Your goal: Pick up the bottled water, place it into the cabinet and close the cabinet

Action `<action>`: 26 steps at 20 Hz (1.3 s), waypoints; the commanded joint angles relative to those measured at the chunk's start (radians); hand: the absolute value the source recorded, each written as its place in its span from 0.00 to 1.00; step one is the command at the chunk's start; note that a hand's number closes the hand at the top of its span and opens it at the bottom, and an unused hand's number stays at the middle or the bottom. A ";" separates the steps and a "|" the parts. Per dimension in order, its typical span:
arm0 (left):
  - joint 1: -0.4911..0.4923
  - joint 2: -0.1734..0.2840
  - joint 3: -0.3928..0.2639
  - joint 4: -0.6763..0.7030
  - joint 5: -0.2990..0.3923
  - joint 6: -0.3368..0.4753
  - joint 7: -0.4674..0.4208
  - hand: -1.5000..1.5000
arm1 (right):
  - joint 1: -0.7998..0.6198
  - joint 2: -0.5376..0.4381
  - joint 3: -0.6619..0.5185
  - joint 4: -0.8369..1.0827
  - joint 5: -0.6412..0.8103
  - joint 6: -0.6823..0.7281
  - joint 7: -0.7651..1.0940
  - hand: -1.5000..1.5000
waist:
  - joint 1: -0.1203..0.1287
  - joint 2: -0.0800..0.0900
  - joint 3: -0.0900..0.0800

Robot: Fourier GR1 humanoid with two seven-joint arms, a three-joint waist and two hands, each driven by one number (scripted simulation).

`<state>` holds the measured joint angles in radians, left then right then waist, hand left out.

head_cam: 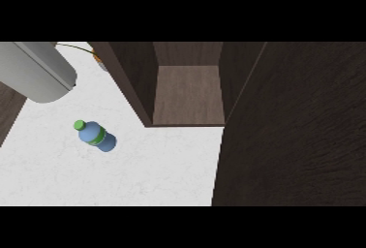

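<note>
A grey appliance stands at the worktop's point(107, 179) far left corner; neither hand shows, so their state cannot be told. The bottled water point(95, 136) stands on the worktop towards its left side, green cap up. Right of it, the cabinet point(187, 92) stands open, its door point(300, 135) swung out along the right edge.

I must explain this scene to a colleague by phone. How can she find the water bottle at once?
Start at the dark wooden cabinet, which stands open on the white counter. Left of its opening, the bottle stands alone on the counter. It is blue with a green cap.
</note>
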<state>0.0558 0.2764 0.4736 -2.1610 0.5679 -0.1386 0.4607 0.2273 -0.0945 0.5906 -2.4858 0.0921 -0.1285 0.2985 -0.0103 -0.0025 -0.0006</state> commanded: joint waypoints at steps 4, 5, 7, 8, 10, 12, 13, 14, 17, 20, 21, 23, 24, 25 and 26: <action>-0.052 -0.058 -0.092 0.184 -0.188 -0.043 -0.160 0.00 | -0.017 -0.036 0.030 -0.131 0.113 -0.035 0.077 0.00 | -0.008 0.003 -0.001; -0.057 -0.045 -0.091 0.168 -0.145 -0.038 -0.113 0.00 | -0.019 -0.034 0.055 -0.111 0.136 -0.044 0.067 0.00 | -0.001 0.001 -0.001; -0.076 -0.059 -0.123 0.179 -0.212 -0.020 -0.136 0.00 | 0.005 -0.054 0.056 -0.062 0.113 -0.037 0.013 0.00 | 0.000 0.001 0.000; -0.083 -0.065 -0.116 0.230 -0.224 -0.020 -0.163 0.00 | -0.057 -0.022 0.093 -0.106 0.166 -0.070 0.105 0.00 | -0.002 0.002 -0.001; -0.072 -0.085 -0.133 0.261 -0.255 -0.026 -0.199 0.00 | 0.005 -0.075 0.049 -0.085 0.108 -0.051 0.003 0.00 | -0.004 0.001 0.000; -0.106 -0.073 -0.116 0.341 -0.276 -0.035 -0.256 0.00 | 0.041 -0.079 0.101 -0.110 0.124 -0.073 0.015 0.00 | -0.005 0.001 0.000; -0.097 -0.100 -0.127 0.402 -0.305 -0.048 -0.330 0.00 | 0.002 -0.101 0.038 -0.110 0.085 -0.051 0.033 0.00 | -0.005 0.003 0.000; -0.164 -0.075 -0.119 0.449 -0.299 -0.022 -0.298 0.00 | -0.003 -0.052 0.138 -0.094 0.159 -0.100 0.049 0.00 | -0.007 0.001 -0.001; -0.096 -0.107 -0.154 0.394 -0.342 -0.023 -0.327 0.00 | -0.036 -0.074 0.089 -0.125 0.140 -0.096 0.082 0.00 | 0.002 0.000 0.000; -0.099 -0.103 -0.156 0.495 -0.365 -0.051 -0.394 0.00 | 0.019 -0.105 0.106 -0.111 0.133 -0.109 0.017 0.00 | -0.001 0.000 0.000; -0.115 -0.098 -0.152 0.615 -0.394 -0.077 -0.484 0.00 | -0.047 -0.085 0.074 -0.075 0.112 -0.107 0.037 0.00 | -0.002 0.003 -0.001; -0.171 -0.059 -0.129 0.672 -0.381 -0.077 -0.469 0.00 | 0.005 -0.105 0.136 -0.120 0.162 -0.137 0.060 0.00 | -0.007 0.001 -0.001; -0.140 -0.115 -0.188 0.572 -0.396 -0.041 -0.415 0.00 | -0.010 -0.128 0.080 -0.126 0.108 -0.112 0.030 0.00 | 0.000 0.000 0.000; -0.181 -0.104 -0.172 0.744 -0.432 -0.064 -0.547 0.00 | -0.022 -0.088 0.118 -0.052 0.129 -0.139 -0.013 0.00 | -0.006 0.003 -0.001; -0.141 -0.113 -0.185 0.668 -0.420 -0.061 -0.501 0.00 | -0.009 -0.121 0.110 -0.146 0.132 -0.138 0.060 0.00 | -0.001 0.000 0.000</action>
<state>-0.0892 0.1806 0.3132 -1.5491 0.1790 -0.1948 0.0108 0.1970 -0.1828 0.6826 -2.4833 0.1143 -0.2588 0.2845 -0.0137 -0.0014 -0.0010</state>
